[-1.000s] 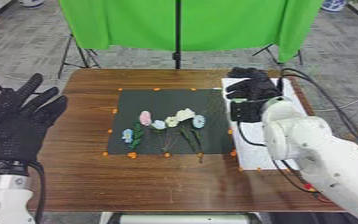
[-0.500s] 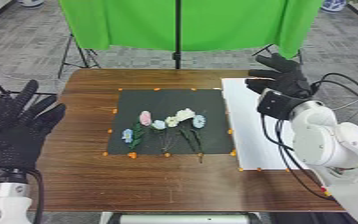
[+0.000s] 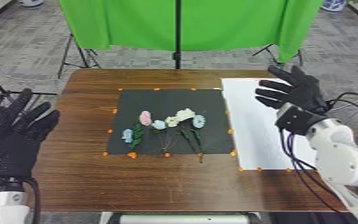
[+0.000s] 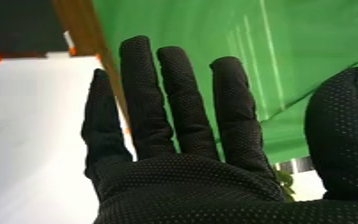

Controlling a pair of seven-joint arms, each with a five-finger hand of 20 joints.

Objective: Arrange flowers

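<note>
- Worktop: carries the white sheet, right, and the black mat, centre.
- Left hand: fingers extended, apart; cut off by the head view's left edge.
- Right hand: fingers extended, empty, beside the sheet's far right corner.
- Flowers: on mat; long axes front to back, blooms far, stems near. One stem crosses the near edge. Overlapping stems: hard to separate.
</note>
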